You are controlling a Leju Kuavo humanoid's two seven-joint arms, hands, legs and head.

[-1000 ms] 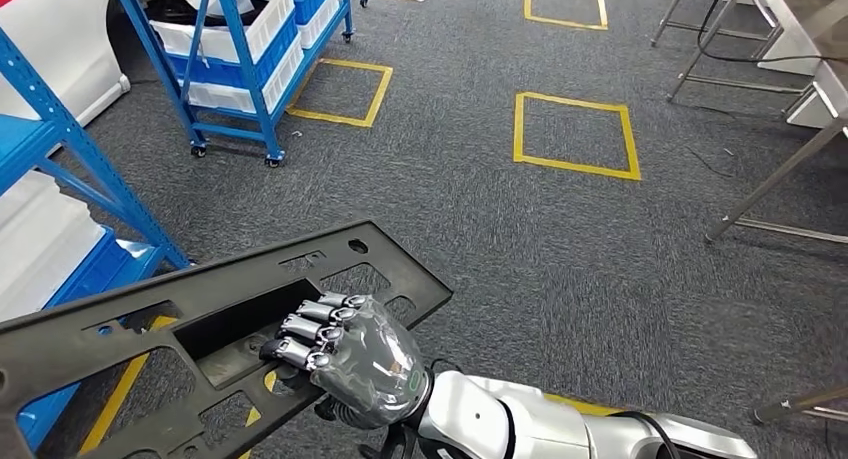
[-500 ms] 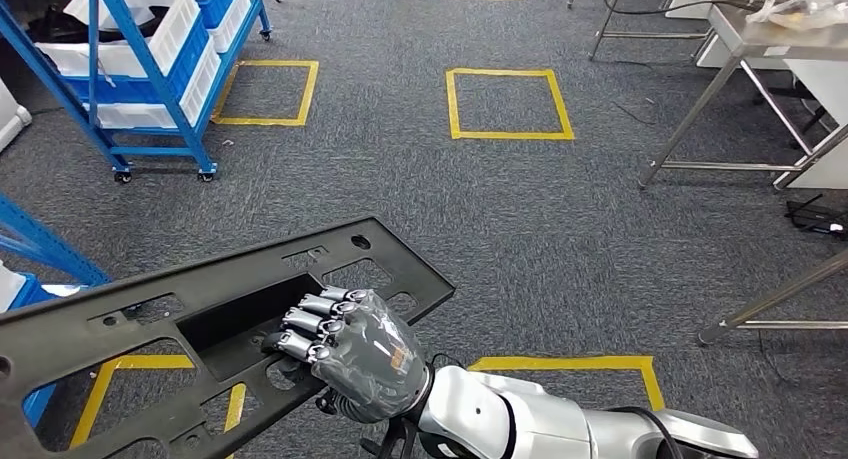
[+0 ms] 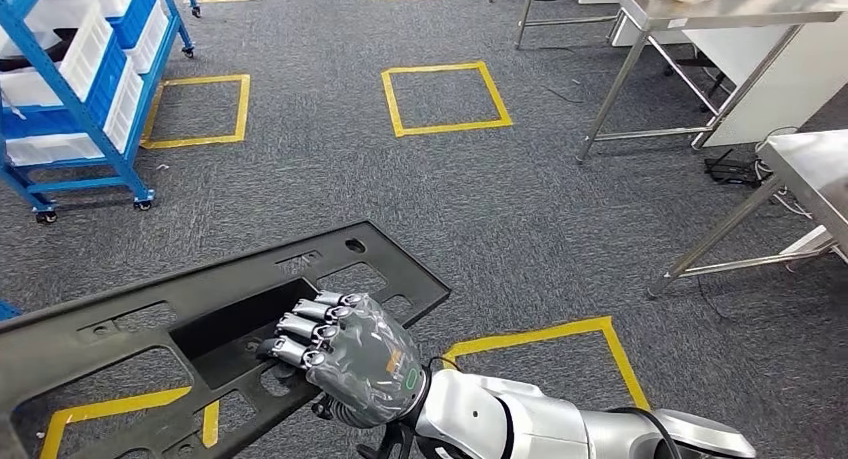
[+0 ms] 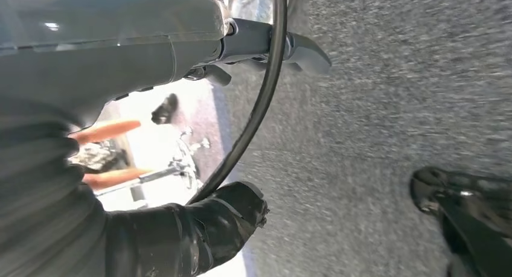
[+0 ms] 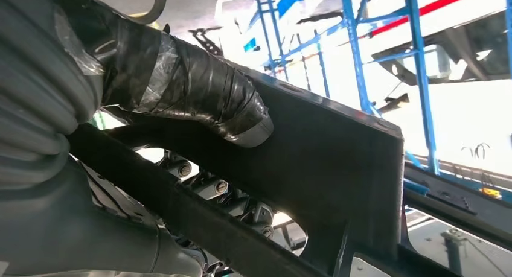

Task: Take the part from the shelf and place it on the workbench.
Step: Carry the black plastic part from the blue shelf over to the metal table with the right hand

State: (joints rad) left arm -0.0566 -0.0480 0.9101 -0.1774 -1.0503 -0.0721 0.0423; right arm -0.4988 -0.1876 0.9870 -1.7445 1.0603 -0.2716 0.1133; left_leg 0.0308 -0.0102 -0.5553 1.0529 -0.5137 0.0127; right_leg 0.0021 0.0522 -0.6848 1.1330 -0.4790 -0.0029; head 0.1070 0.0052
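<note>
Our right hand (image 3: 350, 359) grips the long black part (image 3: 200, 339), fingers curled into a cutout; the part spans the lower left of the head view. Its far corner ends above grey carpet (image 3: 520, 229) marked with yellow squares (image 3: 445, 99). A blue shelf (image 3: 70, 89) stands upper left, steel tables (image 3: 720, 9) upper right. Our left hand is open and empty.

Camera swung rightward: blue shelf (image 3: 80, 89) now at far left, steel workbench (image 3: 720, 4) more fully in view at upper right.
</note>
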